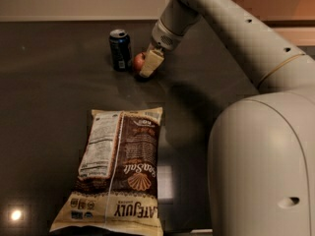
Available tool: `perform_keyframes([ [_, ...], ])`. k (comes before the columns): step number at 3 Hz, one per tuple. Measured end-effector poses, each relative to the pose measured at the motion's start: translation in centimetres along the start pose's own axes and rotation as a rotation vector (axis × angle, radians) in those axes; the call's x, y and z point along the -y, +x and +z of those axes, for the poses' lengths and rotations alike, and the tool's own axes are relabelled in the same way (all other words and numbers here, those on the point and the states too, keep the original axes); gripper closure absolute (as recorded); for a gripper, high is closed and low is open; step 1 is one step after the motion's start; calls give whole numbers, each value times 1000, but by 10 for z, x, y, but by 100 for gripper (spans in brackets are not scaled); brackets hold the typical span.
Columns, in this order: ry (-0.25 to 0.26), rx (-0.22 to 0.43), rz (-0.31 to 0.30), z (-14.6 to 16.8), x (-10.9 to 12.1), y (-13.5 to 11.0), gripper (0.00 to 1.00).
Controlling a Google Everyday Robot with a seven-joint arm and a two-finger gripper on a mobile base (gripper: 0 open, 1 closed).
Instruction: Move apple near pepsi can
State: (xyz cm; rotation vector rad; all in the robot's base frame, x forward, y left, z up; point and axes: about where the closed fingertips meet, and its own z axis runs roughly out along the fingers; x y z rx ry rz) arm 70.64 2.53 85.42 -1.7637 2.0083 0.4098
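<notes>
Red apple (138,61) sits just beside the pepsi can (120,50), gripper (144,69) fingers open at it, dark table (54,87) open leftward.

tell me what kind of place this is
Likely a break-room or kitchen counter: a dark glossy countertop holding a chip bag, a can and an apple, with the gripper at the apple.

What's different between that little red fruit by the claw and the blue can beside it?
The apple is round and red; the pepsi can is a dark blue cylinder with a silver top. The can stands taller than the apple. The can is in full view, while the apple is partly hidden behind the claw, which is right at it. Both are close together at the far side of the dark table.
</notes>
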Motion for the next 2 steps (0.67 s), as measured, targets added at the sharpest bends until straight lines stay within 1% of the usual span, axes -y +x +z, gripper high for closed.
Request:
perform_keyframes([
  [1, -4, 0, -1, 3, 0, 0, 0],
  [2, -4, 0, -1, 4, 0, 0, 0],
])
